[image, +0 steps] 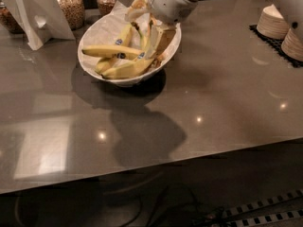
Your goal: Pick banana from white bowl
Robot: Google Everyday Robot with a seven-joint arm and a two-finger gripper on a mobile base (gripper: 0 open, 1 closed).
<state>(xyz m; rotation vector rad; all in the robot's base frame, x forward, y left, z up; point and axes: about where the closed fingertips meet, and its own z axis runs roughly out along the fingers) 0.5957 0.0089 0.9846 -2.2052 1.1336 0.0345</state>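
The white bowl, lined with crinkled white paper, stands at the back left of the grey table and holds several yellow bananas. The banana is the long curved one along the bowl's near side, with a small blue sticker; its far end rises toward the gripper. A straighter banana lies across the middle. My gripper reaches down from the top into the right part of the bowl. It is open, with its fingers down among the bananas' upper ends. I cannot tell whether they touch the banana.
Three glass jars of grains and a white folded card stand behind and left of the bowl. Stacks of small tan bowls sit on a black mat at the far right. The table's front edge runs across the lower frame.
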